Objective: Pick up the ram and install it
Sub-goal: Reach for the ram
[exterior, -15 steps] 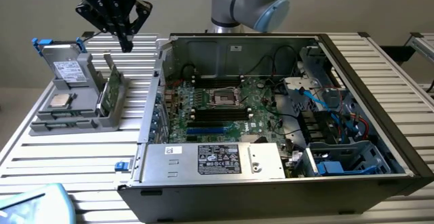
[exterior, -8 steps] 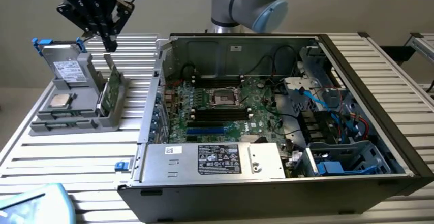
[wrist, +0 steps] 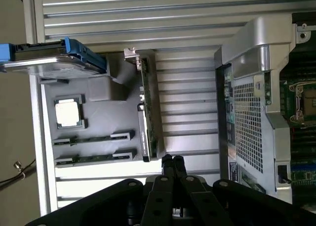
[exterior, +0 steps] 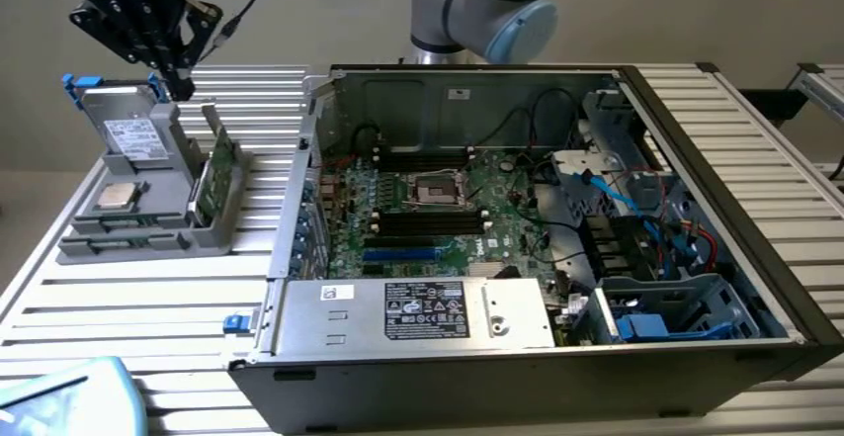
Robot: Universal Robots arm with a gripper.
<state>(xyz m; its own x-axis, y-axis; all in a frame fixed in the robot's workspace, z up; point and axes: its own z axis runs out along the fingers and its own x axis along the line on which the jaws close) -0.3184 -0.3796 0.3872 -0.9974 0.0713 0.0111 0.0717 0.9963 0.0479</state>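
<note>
Two thin dark-green ram sticks [wrist: 94,137] stand on edge in grooves of a grey holder [wrist: 106,90], seen edge-on in the wrist view. In the exterior view the ram [exterior: 126,224] sits at the near end of the holder [exterior: 79,250], on the exterior view's left. My gripper [exterior: 178,86] hangs above the holder's far end, by the hard drive, well apart from the ram. Its fingers [wrist: 168,162] are pressed together with nothing between them, and the gripper [wrist: 173,159] sits just past the end of an upright card. Long black slots [exterior: 425,224] lie on the motherboard inside the open case.
The holder also carries a hard drive in a blue frame [exterior: 129,134], a processor chip [exterior: 117,195] and an upright green card with a metal bracket [exterior: 213,171]. The open computer case [exterior: 316,139] with power supply [exterior: 409,309] and cables stands to the exterior view's right on a slatted table [exterior: 119,298].
</note>
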